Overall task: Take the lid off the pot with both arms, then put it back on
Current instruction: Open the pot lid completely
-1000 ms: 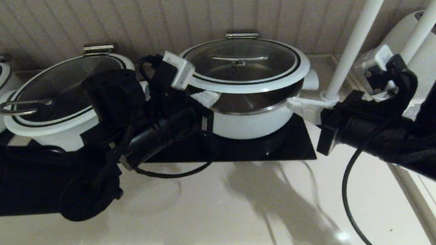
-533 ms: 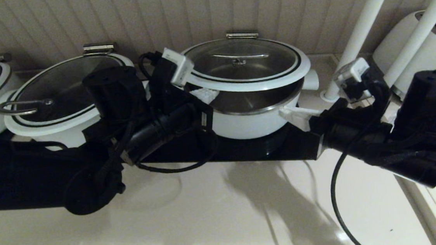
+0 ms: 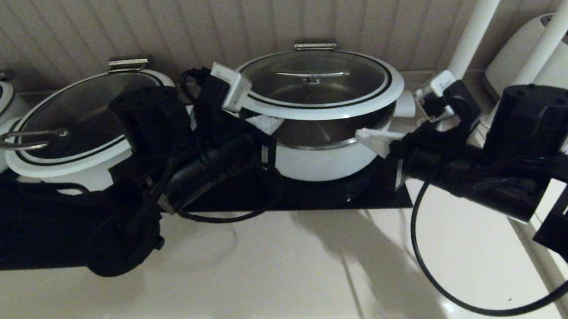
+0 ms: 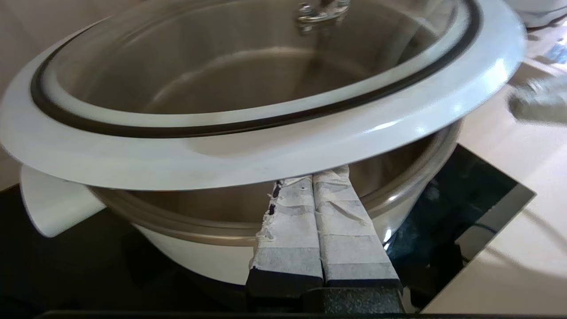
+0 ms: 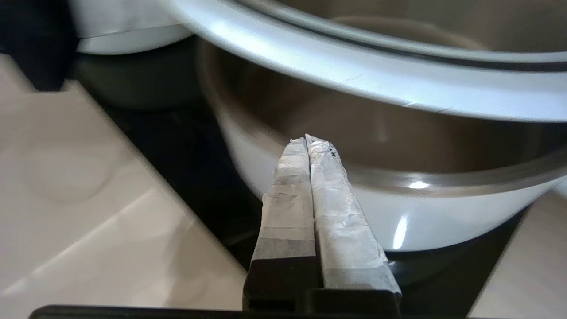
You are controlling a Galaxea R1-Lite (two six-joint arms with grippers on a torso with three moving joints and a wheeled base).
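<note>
Both arms [image 3: 204, 171] are black, jointed, draped in black cables, with white camera boxes [image 3: 231, 86] and white-taped fingers [image 4: 319, 221].

Glass lid [image 3: 316, 83] (glossy), steel pot [image 3: 323, 148]

My head camera looks forward and down from above, well back, taking in the counter [image 3: 293, 280], the ribbed wall and the pot [image 3: 322, 156] in the upper centre of the frame. My left wrist camera sits low and very close, facing the pot [image 4: 199, 261] from just above the lid [image 4: 266, 150], which fills the upper frame. My right wrist camera is equally near, looking down at the lid's rim [image 5: 354, 79] from the opposite side. All three views share pot and lid.
</note>
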